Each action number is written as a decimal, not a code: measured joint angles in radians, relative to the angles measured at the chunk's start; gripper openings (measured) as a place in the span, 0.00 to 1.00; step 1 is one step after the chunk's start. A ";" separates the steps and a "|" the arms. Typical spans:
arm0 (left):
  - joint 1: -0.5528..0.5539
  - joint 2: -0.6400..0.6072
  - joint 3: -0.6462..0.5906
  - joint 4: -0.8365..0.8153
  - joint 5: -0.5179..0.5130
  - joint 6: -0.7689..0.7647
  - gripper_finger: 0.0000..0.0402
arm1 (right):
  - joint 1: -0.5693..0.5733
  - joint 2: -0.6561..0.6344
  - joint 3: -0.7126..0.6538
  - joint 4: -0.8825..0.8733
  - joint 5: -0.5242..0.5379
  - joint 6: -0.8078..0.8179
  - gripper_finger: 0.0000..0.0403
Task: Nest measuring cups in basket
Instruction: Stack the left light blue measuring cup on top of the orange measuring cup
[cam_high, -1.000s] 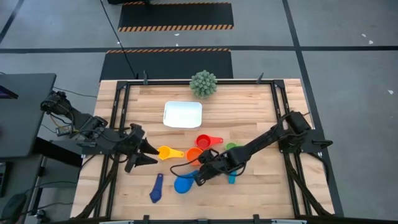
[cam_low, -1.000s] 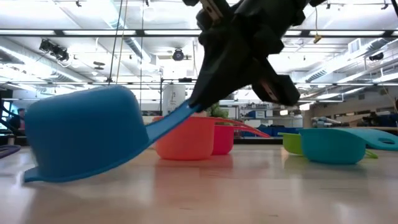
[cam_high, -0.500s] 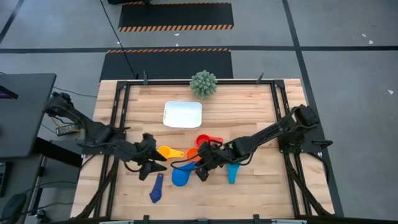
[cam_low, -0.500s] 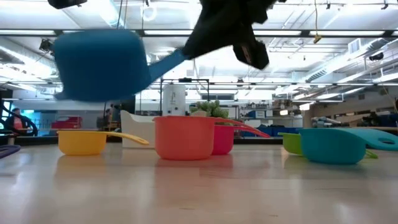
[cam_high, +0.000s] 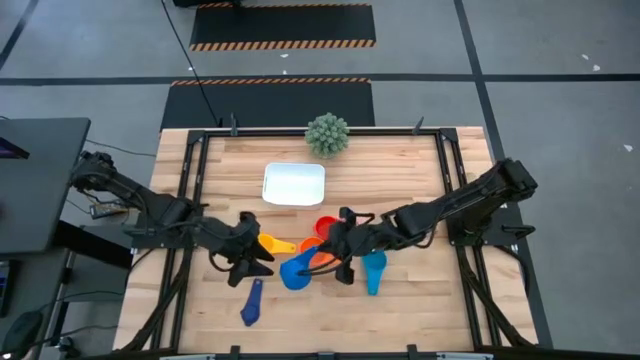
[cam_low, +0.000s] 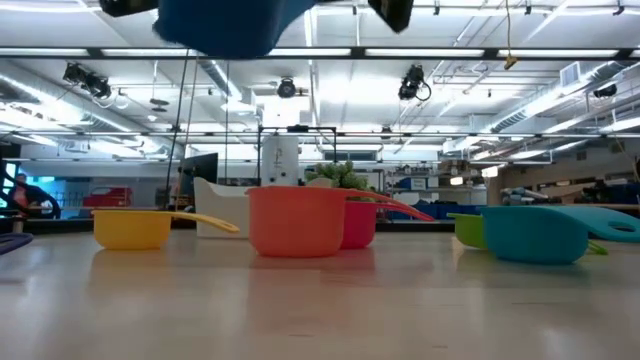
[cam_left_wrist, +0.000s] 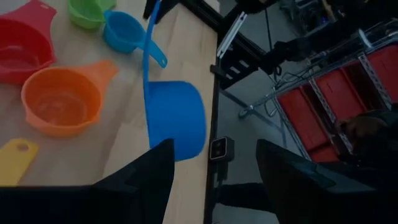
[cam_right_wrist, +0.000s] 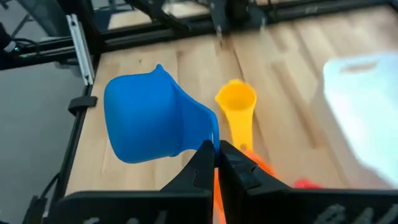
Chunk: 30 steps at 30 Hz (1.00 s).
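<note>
Spanning the scene, a wooden counter (cam_high: 400, 170) framed by black rails. Near its far edge, at the middle, a spiky grey-green ball plant (cam_high: 327, 134); just toward the near side of that, the white basket (cam_high: 294, 184), holding no cups. Reaching in from the right edge, right end effector (cam_high: 335, 262), clamped on the handle of the blue cup (cam_high: 295, 272) and holding it lifted well above the counter, seen at the top of the low view (cam_low: 222, 22). Reaching in from the left edge, left end effector (cam_high: 252, 265), fingers spread wide and gripping nothing, just beside the blue cup. Clustered around the counter's middle: red cup (cam_high: 329, 228), orange cup (cam_high: 314, 248) touching it on the near side, yellow cup (cam_high: 271, 244) toward the left edge, light blue cup (cam_high: 374, 269) toward the right edge, green cup (cam_left_wrist: 88, 11) next to the light blue one. Closer to the near edge, apart from the cluster, navy cup (cam_high: 250, 304).
</note>
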 joint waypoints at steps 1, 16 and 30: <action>0.009 0.000 0.000 0.003 0.013 0.011 0.58 | 0.000 -0.014 0.000 -0.001 0.001 -0.020 0.03; 0.236 0.078 0.000 0.081 0.216 0.160 0.58 | 0.001 -0.171 0.001 -0.234 0.037 -0.063 0.03; 0.307 0.250 -0.001 0.349 0.359 0.165 0.58 | 0.022 -0.223 -0.039 -0.371 0.070 -0.053 0.03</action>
